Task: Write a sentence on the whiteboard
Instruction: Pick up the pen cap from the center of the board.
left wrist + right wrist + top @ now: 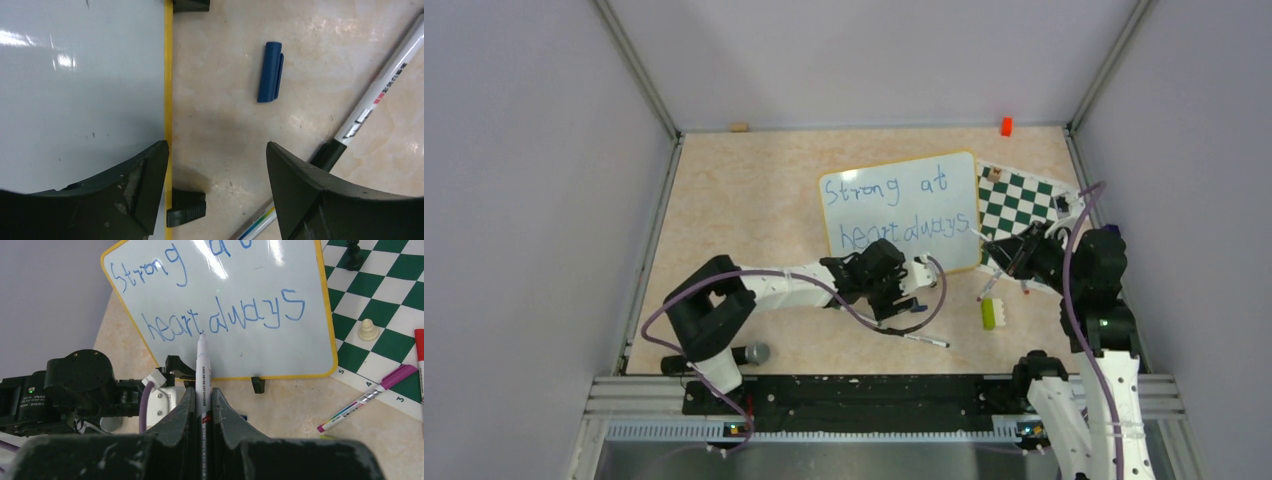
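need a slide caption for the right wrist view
Right gripper shut on a marker, tip pointing at the blue sentence on the whiteboard.

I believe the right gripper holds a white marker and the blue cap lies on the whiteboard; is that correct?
Not quite: the cap lies on the table beside the whiteboard, as the left wrist view shows. The right gripper does hold the marker.

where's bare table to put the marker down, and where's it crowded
Biggest bare patch: the table left of the whiteboard, out to the left wall. A thinner bare strip runs between the whiteboard's far edge and the back wall. Crowded: in front of the whiteboard, with the left gripper, blue cap, pens and yellow-green block, and by the chessboard.
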Available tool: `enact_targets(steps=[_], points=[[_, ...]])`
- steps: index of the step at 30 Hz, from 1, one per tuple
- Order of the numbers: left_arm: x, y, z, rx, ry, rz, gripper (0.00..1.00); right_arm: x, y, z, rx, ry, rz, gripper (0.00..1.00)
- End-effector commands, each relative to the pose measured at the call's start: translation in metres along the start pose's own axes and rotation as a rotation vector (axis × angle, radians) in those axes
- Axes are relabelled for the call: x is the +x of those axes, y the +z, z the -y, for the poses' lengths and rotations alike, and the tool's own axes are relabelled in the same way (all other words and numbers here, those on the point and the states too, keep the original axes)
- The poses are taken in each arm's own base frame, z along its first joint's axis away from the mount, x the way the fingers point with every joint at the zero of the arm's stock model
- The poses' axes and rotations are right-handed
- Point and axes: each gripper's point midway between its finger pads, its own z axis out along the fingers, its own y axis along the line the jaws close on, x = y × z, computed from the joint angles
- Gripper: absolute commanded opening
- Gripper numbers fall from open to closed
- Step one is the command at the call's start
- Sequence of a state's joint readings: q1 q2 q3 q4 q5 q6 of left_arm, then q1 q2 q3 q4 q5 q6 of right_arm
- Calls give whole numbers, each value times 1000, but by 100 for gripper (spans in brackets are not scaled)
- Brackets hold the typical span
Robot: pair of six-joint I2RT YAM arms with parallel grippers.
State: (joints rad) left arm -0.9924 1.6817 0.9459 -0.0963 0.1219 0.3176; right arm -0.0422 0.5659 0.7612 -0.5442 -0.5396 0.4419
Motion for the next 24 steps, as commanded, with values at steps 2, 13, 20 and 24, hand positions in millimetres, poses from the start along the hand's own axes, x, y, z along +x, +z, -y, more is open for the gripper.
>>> enact_targets(steps=[2,13,20,24], points=[[-22,13,-4,-6,107,-18,73,-18,-9,-9,-2,-33,65,0],[-24,26,17,87,154,-22,75,-20,-9,-7,10,-45,72,0],[-29,36,22,113,123,-21,71,-20,-10,-7,16,-51,78,0],[-31,45,25,130,102,-26,69,-22,-14,-5,37,-54,92,0]])
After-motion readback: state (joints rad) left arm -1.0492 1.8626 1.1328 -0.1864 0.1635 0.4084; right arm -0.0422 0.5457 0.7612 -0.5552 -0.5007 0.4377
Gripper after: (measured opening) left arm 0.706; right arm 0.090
